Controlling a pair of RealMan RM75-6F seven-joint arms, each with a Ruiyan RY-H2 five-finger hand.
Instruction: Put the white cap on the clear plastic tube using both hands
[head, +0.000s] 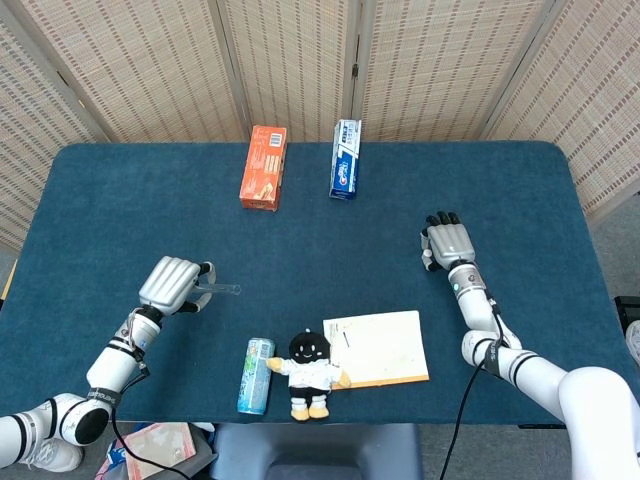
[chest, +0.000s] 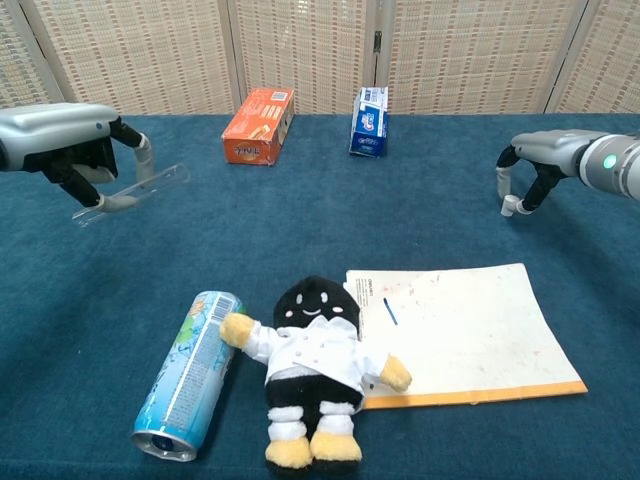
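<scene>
**Cap pinch forming, tube already lifted**

Right hand (chest: 540, 170) curled down over white cap (chest: 509, 206), fingertips at it; can't tell if cap is truly pinched or just touched on the table (chest: 420, 200). Left hand (chest: 70, 150) grips clear plastic tube (chest: 140, 192) off the table, open end angled up toward the orange box (chest: 258, 125).

Risks: small cap could squirt out of a loose pinch and roll; tube held near its middle may tilt, spoiling alignment.

Chest view shows cap and fingertip gap; in the head view the right hand (head: 447, 243) hides the cap, though the tube (head: 222, 289) still shows.
</scene>
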